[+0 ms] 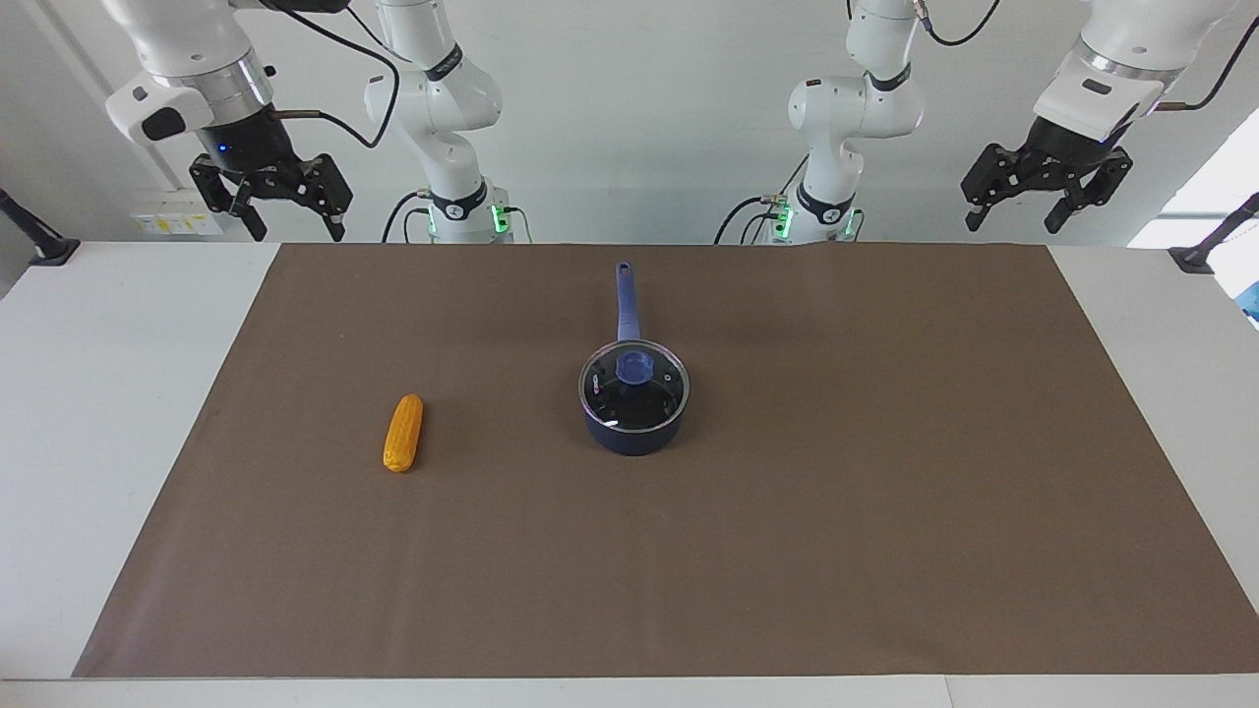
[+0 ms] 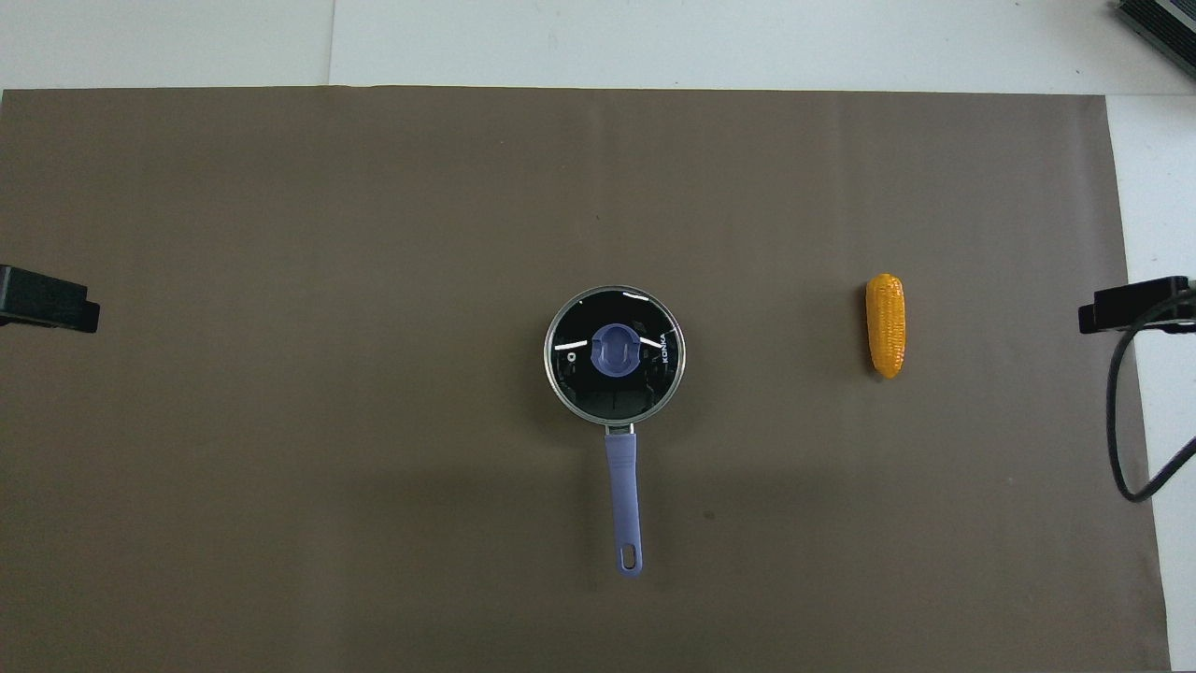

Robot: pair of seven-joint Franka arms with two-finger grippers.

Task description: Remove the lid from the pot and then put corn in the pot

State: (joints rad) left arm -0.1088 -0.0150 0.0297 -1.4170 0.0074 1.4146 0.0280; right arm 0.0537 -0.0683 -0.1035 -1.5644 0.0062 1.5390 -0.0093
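The pot [image 1: 633,425] [image 2: 615,413], a dark navy saucepan, stands in the middle of the brown mat with its long handle [image 1: 627,300] [image 2: 624,495] pointing toward the robots. The glass lid [image 1: 634,391] [image 2: 614,383] with its blue knob [image 1: 632,367] [image 2: 614,350] sits on the pot. The yellow corn [image 1: 403,433] [image 2: 886,324] lies on the mat beside the pot, toward the right arm's end. My right gripper [image 1: 295,228] hangs open and empty high over that end. My left gripper [image 1: 1015,220] hangs open and empty high over the other end.
The brown mat [image 1: 836,511] [image 2: 280,234] covers most of the white table [image 1: 89,393]. Black camera mounts [image 1: 39,241] [image 1: 1205,251] stand at the table's corners nearest the robots. A black cable [image 2: 1121,421] hangs at the right arm's end.
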